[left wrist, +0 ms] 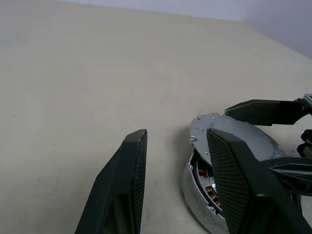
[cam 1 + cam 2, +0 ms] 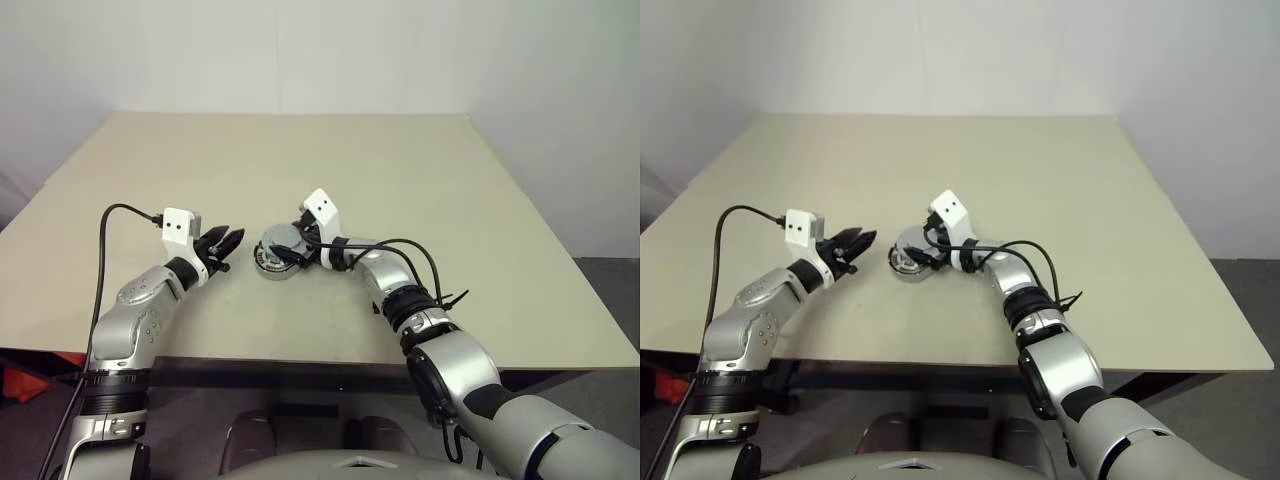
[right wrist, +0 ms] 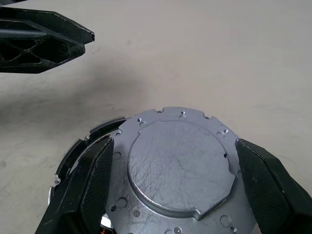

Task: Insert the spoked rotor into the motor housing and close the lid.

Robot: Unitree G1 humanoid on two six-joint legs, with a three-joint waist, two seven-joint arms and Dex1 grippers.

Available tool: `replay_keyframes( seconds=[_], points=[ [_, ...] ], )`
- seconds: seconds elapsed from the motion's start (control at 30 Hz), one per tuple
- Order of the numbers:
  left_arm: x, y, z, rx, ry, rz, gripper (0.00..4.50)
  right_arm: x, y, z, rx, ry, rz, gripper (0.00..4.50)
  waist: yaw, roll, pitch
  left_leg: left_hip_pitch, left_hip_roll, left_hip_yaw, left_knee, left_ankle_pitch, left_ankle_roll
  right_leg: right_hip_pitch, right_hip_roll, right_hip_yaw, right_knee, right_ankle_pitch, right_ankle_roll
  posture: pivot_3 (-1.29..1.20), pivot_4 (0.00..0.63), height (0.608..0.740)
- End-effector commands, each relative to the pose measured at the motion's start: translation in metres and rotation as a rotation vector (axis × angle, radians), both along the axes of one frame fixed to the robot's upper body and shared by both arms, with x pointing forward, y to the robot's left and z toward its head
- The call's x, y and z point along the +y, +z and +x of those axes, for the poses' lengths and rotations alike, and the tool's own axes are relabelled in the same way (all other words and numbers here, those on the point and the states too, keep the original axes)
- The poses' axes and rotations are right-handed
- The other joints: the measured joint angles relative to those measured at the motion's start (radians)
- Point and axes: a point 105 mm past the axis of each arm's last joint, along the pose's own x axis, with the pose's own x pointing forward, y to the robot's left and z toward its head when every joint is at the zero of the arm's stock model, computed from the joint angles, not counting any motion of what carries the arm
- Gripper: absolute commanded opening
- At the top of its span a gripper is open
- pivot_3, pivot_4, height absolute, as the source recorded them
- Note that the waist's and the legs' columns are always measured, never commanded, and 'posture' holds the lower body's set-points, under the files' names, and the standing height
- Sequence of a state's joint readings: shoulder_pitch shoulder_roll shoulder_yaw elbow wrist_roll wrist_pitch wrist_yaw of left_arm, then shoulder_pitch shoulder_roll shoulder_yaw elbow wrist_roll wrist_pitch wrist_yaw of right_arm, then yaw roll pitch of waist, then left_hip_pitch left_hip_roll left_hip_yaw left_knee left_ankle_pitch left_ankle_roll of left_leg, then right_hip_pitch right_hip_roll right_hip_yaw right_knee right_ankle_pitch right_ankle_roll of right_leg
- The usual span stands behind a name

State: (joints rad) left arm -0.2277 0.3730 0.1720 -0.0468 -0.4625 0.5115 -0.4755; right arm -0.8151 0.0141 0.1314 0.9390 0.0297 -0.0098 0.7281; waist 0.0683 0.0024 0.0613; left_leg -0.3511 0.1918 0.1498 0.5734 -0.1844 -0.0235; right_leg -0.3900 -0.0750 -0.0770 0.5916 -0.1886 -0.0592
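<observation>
Lid [image 3: 178, 168] | lies askew on motor housing [image 1: 204, 192], not seated | right end effector [image 3: 173, 187] grips its rim | left end effector [image 2: 224, 248] spread, empty beside housing | rotor probably inside

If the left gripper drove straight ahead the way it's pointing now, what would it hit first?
Probably the motor housing, where the lid sits tilted on top between the right gripper's spread fingers. The left gripper hangs open and empty, aimed toward it across bare table; depth is uncertain.
</observation>
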Motion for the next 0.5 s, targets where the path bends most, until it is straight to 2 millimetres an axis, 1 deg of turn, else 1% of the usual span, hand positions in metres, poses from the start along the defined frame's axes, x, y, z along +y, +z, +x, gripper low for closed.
replay_keyframes(
  seconds=[0.03, 0.3, 0.5],
  points=[
    [0.0059, 0.0151, 0.0024, -0.053, 0.014, 0.010, 2.05, 0.0050, 0.0141, 0.0015, -0.049, 0.023, 0.008, 4.46, 0.000, 0.000, 0.000, 0.000, 0.000, 0.000, 0.000, 0.000, 0.000, 0.000, 0.000, 0.000, 0.000, 0.000, 0.000, 0.00, 0.000, 0.740],
    [0.0096, 0.0178, 0.0047, -0.060, 0.023, 0.014, 2.05, 0.0033, 0.0151, 0.0023, -0.040, 0.026, 0.007, 4.46, 0.000, 0.000, 0.000, 0.000, 0.000, 0.000, 0.000, 0.000, 0.000, 0.000, 0.000, 0.000, 0.000, 0.000, 0.000, 0.00, 0.000, 0.740],
    [0.0096, 0.0178, 0.0048, -0.060, 0.027, 0.012, 2.05, 0.0055, 0.0158, -0.0010, -0.052, 0.057, -0.013, 4.46, 0.000, 0.000, 0.000, 0.000, 0.000, 0.000, 0.000, 0.000, 0.000, 0.000, 0.000, 0.000, 0.000, 0.000, 0.000, 0.00, 0.000, 0.740]
  ],
)
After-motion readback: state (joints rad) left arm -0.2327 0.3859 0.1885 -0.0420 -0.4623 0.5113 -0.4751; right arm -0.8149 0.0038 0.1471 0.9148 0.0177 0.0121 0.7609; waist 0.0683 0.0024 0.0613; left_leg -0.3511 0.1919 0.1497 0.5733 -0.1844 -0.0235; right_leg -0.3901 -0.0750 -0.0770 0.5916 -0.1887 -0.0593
